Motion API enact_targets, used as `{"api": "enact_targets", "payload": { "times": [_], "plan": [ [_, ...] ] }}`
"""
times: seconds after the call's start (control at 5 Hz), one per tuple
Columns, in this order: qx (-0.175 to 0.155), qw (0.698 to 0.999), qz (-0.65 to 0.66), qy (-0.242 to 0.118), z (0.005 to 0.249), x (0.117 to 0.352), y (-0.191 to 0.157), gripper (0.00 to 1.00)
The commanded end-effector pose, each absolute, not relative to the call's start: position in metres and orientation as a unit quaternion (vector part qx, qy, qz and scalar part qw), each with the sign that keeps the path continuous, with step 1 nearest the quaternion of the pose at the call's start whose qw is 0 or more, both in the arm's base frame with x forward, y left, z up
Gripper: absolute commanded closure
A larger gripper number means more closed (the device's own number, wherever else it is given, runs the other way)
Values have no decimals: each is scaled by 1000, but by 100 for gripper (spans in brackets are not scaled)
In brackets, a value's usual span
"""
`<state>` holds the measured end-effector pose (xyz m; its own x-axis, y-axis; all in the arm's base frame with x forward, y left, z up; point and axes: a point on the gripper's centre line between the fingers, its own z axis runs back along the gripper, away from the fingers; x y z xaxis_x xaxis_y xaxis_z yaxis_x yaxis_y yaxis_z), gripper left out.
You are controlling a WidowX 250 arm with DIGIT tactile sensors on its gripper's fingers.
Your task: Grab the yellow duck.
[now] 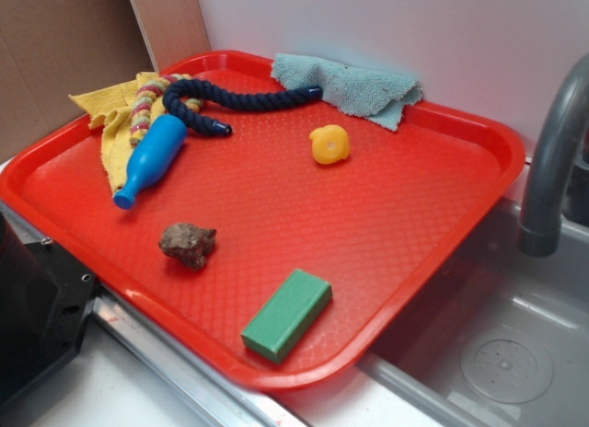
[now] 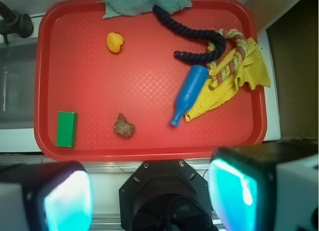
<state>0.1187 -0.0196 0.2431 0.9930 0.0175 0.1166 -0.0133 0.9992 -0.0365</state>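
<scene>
The yellow duck [image 1: 329, 144] [image 2: 114, 42] sits alone on the red tray [image 1: 368, 234] [image 2: 89, 81], toward its far side near the teal cloth. My gripper [image 2: 154, 196] hangs high above the tray's near edge, over the robot base, far from the duck. Its two fingers stand wide apart with nothing between them. In the exterior view the gripper is out of the picture.
On the tray lie a blue bottle [image 1: 152, 158] [image 2: 188, 94], a dark rope [image 1: 239, 100] [image 2: 199, 39], a yellow cloth [image 1: 115, 123] [image 2: 234, 81], a teal cloth [image 1: 354, 86] [image 2: 144, 2], a brown lump [image 1: 188, 243] [image 2: 123, 125] and a green block [image 1: 287, 314] [image 2: 66, 128]. A faucet [image 1: 552, 160] and sink [image 1: 497, 353] are beside it.
</scene>
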Motion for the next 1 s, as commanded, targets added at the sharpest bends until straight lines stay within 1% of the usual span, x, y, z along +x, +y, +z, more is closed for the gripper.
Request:
{"api": "enact_targets", "payload": {
  "times": [0.0,0.2,0.4,0.6,0.8],
  "plan": [
    [-18,998,8,-59,243,119,-20,0],
    [7,999,-20,-35,193,163,-5,0],
    [1,990,-83,-116,151,221,-9,0],
    [-11,987,-86,-132,120,253,-17,0],
    [-10,992,-69,-104,91,274,-20,0]
  ]
}}
